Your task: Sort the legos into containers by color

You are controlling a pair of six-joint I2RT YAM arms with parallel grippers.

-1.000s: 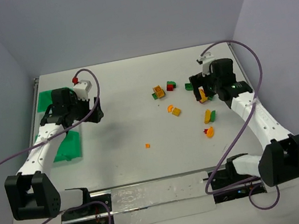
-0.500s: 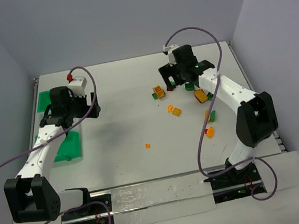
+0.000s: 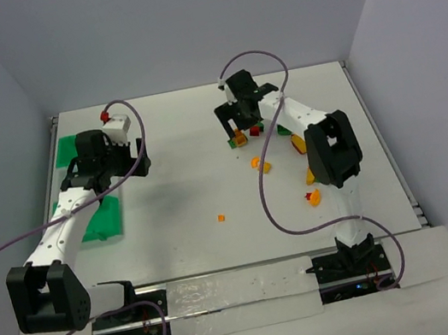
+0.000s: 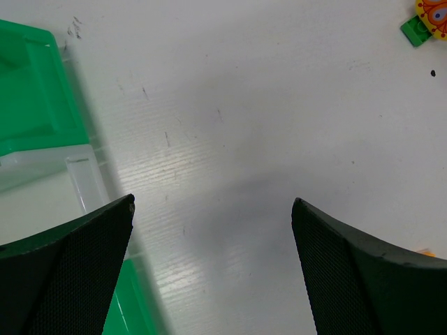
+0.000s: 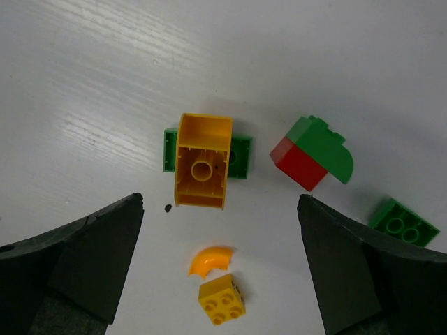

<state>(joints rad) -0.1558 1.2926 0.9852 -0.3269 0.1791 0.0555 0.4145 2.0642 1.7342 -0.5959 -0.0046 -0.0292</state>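
Several legos lie at the back centre and right of the table. In the right wrist view an upside-down yellow brick on a green plate (image 5: 202,160), a red-and-green piece (image 5: 311,150), a green brick (image 5: 405,223), an orange curved piece (image 5: 209,258) and a yellow brick (image 5: 222,299) lie below my right gripper (image 5: 221,201), which is open and empty above them (image 3: 245,127). My left gripper (image 4: 213,202) is open and empty over bare table beside the containers (image 3: 107,171): green bin (image 4: 28,91), whitish bin (image 4: 42,181), green bin (image 4: 133,307).
More legos lie right of the cluster: a yellow-and-red one (image 3: 299,143), a yellow one (image 3: 310,175), an orange-and-red one (image 3: 313,197) and a tiny orange bit (image 3: 221,217). The bins (image 3: 103,219) sit at the table's left edge, partly under the left arm.
My right arm has swung left from the right side of the table to above the yellow-on-green brick. My left gripper has shifted only slightly.
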